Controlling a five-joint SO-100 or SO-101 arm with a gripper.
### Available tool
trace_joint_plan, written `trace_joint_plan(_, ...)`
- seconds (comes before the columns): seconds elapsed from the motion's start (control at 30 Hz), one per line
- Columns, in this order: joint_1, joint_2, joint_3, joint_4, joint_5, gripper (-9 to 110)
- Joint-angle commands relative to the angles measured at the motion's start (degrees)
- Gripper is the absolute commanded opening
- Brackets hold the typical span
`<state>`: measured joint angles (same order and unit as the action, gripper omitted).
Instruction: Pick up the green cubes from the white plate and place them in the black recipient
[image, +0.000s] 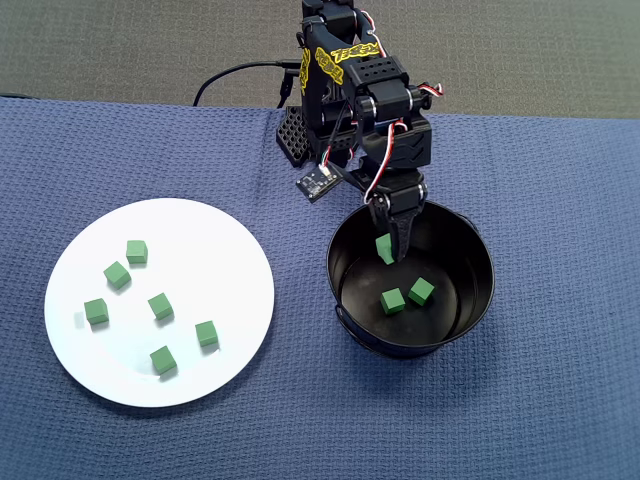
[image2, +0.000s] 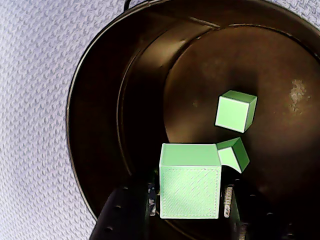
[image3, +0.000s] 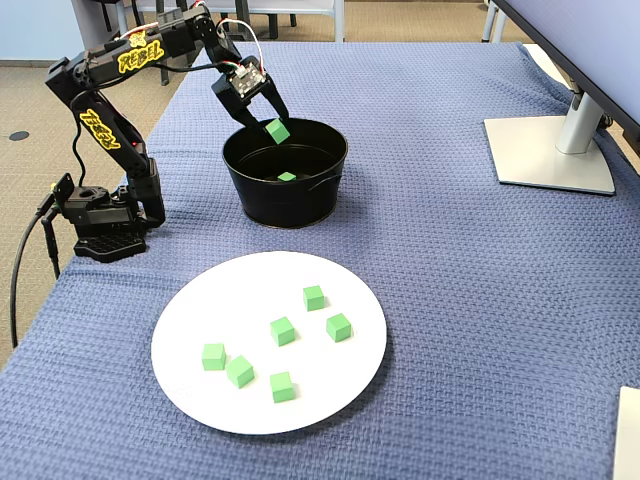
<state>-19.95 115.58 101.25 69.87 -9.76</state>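
Looking down from the wrist, you have the pincer (image2: 189, 200) closed on one green cube (image2: 190, 187), its flat sides clamped between the fingers and its top face clear, so a plain opening should let it fall without tipping. It hangs inside the mouth of the black recipient (image2: 100, 115), above the floor rather than over the rim, which is why a drop from here should land inside. Just past it, two more green cubes lie on the pot's floor, one (image2: 236, 111) in plain sight and the other (image2: 233, 154) partly hidden behind the held one; your cube sits a little to one side of them, so it may knock the nearer one as it lands, though I judge that harmless. From overhead, the pincer (image: 390, 245) reaches in over the pot's far rim with the arm behind it, leaving the front of the pot open. Farther off, beside the pot on the blue cloth of the table (image: 560, 400), the white plate (image: 230, 240) carries six green cubes (image: 160, 306), loosely scattered and none touching, so each leaves room for your fingers. Release here, then go back for the plate cube nearest the pot (image: 206, 334). In the fixed view a monitor stand (image3: 552, 150) rests well apart, out of your path.
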Motion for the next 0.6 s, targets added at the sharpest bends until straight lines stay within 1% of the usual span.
trace_joint_plan(0.0,-0.7,0.4,-1.1,-0.1,-2.8,48)
trace_joint_plan(0.1,-0.3,1.4,-0.3,-0.5,-3.6,54)
trace_joint_plan(0.2,0.4,1.9,0.2,-0.8,-4.3,57)
trace_joint_plan(0.3,2.7,2.5,0.0,-0.4,-5.4,56)
trace_joint_plan(0.4,9.8,2.1,-0.8,1.1,-7.6,56)
trace_joint_plan(0.57,27.9,-3.3,-2.9,1.4,-14.0,56)
